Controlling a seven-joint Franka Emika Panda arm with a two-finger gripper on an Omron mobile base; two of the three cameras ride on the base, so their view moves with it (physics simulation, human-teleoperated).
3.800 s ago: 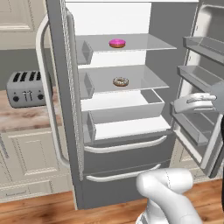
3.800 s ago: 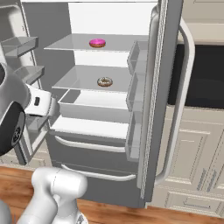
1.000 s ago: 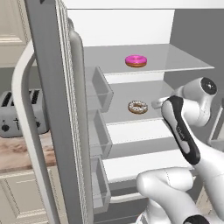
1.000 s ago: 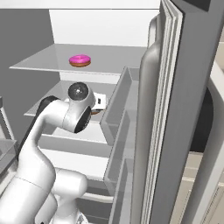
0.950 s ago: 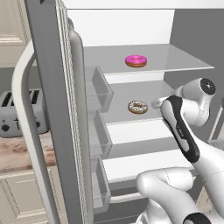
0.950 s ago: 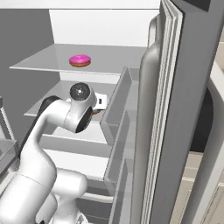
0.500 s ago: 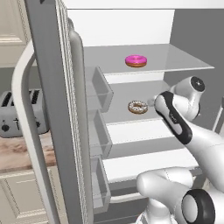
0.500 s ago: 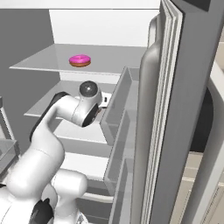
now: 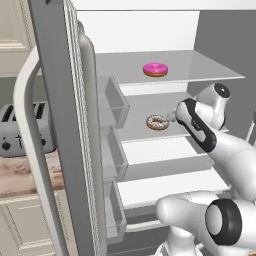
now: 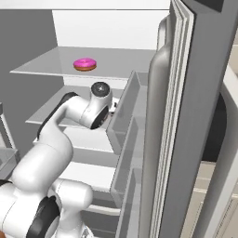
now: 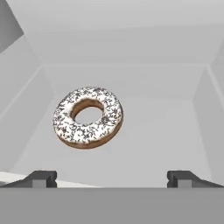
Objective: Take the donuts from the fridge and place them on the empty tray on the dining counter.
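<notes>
The fridge stands open with its white inside in front of me. A pink-iced donut lies on the upper shelf. One shelf down lies the white speckled donut. My gripper reaches into that shelf from the right, just short of the speckled donut. Its jaws are open, and the dark fingertips stand wide apart with nothing between them. The donut lies ahead of them and a little left of centre. The empty tray and the dining counter are out of view.
The left fridge door with its bins stands close on my left, and the right door with its bins on my right. A toaster sits on a beige counter beyond the left door.
The base drove up close to the fridge. In the last second the hand swung in along the middle shelf towards the speckled donut, jaws staying open. Both donuts lie as before.
</notes>
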